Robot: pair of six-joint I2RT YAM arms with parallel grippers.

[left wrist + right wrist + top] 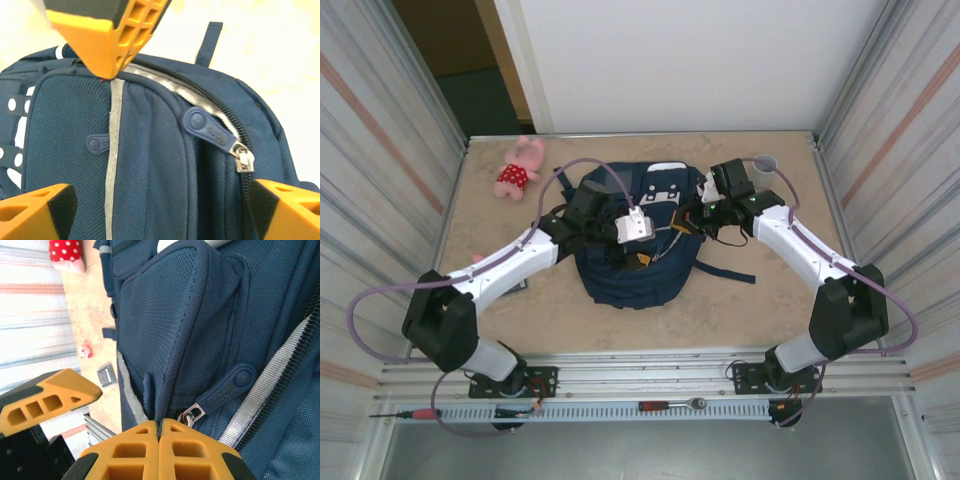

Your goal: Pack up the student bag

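Bag (630,282) under left tool (160,215), against right tool (158,432)

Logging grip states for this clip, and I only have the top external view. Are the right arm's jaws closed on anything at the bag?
Observer: In the right wrist view the right gripper has its jaws shut, tips against a seam of the student bag. I can't confirm any pinched fabric.
Operator: What sits nearest the tips?
Observer: A metal zipper slider with a navy pull tab, right beside them.
Operator: And the left arm?
Observer: The left gripper has its jaws wide open, one on either side of the bag's front, gripping nothing.
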